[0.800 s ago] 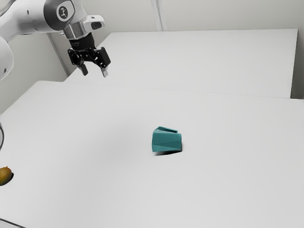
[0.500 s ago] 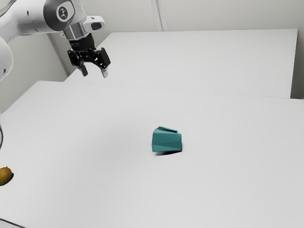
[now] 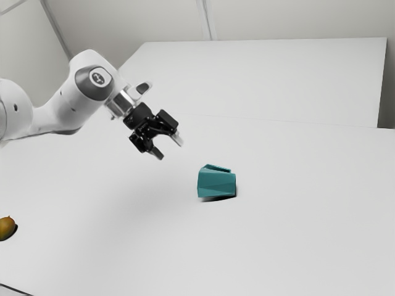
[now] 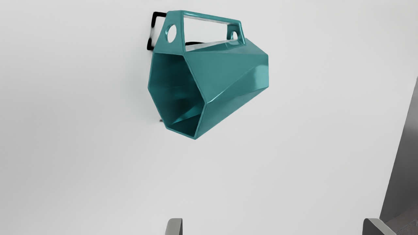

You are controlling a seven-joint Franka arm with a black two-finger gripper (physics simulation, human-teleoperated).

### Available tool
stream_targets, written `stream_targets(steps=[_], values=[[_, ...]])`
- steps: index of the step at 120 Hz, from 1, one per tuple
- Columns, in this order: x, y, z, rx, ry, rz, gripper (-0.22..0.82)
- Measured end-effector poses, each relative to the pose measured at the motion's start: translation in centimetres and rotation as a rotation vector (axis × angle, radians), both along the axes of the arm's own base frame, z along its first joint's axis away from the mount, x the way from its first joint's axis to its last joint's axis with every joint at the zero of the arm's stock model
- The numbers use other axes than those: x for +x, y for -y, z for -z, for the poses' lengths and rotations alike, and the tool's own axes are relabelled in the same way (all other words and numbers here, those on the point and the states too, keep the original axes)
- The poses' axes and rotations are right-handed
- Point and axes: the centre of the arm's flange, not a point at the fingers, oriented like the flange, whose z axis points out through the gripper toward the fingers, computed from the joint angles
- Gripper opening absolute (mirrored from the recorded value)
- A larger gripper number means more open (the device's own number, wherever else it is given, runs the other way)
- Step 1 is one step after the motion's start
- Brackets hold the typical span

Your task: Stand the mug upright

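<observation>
My gripper (image 3: pixel 167 148) hangs above the table in the exterior view, up and toward the exterior view's left from the teal mug (image 3: pixel 216 184), with a space between them. The mug lies on its side, its handle along the far side. In the wrist view the faceted mug (image 4: pixel 228 75) shows its hollow mouth and its angular handle with a round hole at each end. Also there, the gripper (image 4: pixel 272 227) stands open, its fingertips wide apart with nothing between them.
A brownish-yellow round fruit (image 3: pixel 7 227) rests on the white table (image 3: pixel 296 234) near the exterior view's left edge. A raised white surface (image 3: pixel 265 80) stands behind the table. In the wrist view the table's edge runs beside one fingertip.
My arm has swung down and toward the exterior view's right, bringing the gripper much closer to the mug. The mug and the fruit have not moved.
</observation>
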Motion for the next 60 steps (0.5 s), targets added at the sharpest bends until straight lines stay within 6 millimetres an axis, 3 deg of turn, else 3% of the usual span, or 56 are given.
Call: stream_targets(steps=[15,22,50,60], values=[[1.3,-0.5,4.0,-0.099,0.027,-0.066,0.6],[1.0,-0.5,5.8,-0.123,0.039,-0.087,0.6],[1.1,1.2,11.3,-0.158,0.075,-0.094,0.6],[1.3,1.7,12.2,-0.174,0.089,-0.089,0.6]])
